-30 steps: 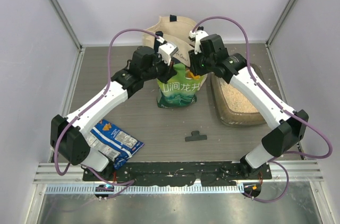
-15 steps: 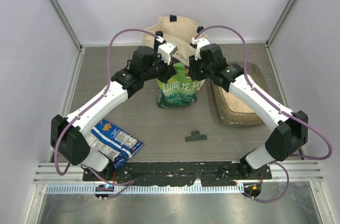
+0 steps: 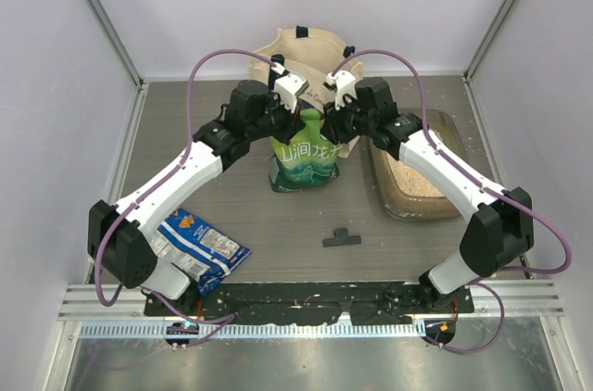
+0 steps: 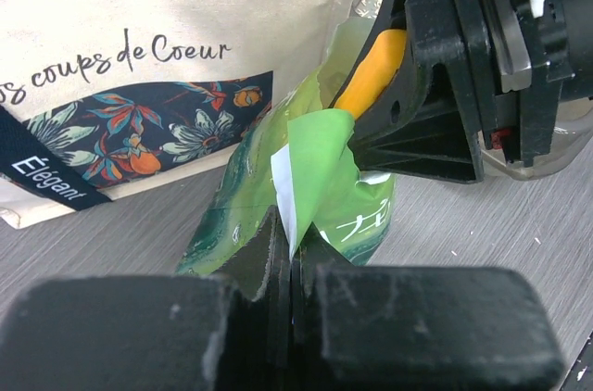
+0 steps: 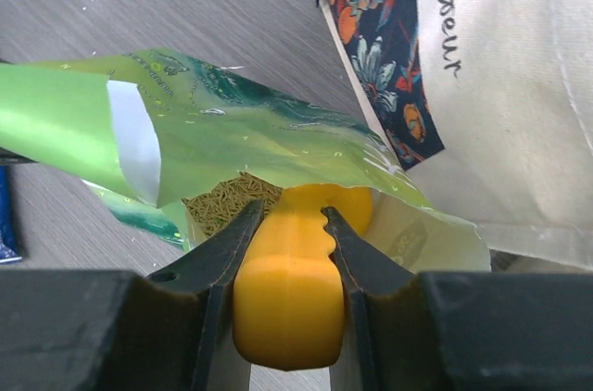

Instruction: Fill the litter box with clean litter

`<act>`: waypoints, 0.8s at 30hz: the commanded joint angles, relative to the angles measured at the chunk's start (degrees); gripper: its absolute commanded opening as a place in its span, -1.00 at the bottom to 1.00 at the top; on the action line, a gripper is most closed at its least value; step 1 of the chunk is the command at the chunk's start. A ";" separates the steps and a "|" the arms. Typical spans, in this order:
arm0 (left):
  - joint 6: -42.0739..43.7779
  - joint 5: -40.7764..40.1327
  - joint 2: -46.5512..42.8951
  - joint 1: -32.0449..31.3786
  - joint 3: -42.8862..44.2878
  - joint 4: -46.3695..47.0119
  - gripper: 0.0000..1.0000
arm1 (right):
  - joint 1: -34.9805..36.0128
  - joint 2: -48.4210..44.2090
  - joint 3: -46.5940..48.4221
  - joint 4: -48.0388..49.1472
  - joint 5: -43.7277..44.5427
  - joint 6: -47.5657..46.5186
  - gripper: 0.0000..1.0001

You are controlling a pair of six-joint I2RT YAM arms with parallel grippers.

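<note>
The litter box lies at the right of the table, with pale beige litter in it. A green-and-white pouch stands upright at the centre. My left gripper is shut on the pouch's top flap, holding the mouth open. My right gripper is shut on the handle of a yellow scoop, whose head is inside the pouch's mouth. Tan-olive stick-shaped pellets show inside the pouch. In the left wrist view the scoop and the right gripper's fingers enter the pouch from the right.
A cream canvas tote bag stands right behind the pouch, against the back wall. A blue snack bag lies at the front left. A small black clip lies in front of the pouch. Some spilled grains lie around the litter box.
My right gripper has moved slightly down at the pouch's mouth, bringing the scoop lower. The left gripper has kept its hold; the pouch shifted slightly left.
</note>
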 commanded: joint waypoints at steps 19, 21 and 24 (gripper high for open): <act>3.98 1.53 -2.92 0.15 6.82 11.47 -1.00 | -13.49 8.67 -4.51 10.03 -34.11 40.39 -0.97; 5.56 1.35 -2.83 0.15 7.17 10.50 -1.00 | -15.07 9.11 -4.16 11.53 -34.38 43.55 -0.98; 8.46 1.00 -2.92 0.15 7.35 9.54 -1.00 | -17.45 9.90 -1.79 13.91 -35.61 46.55 -0.97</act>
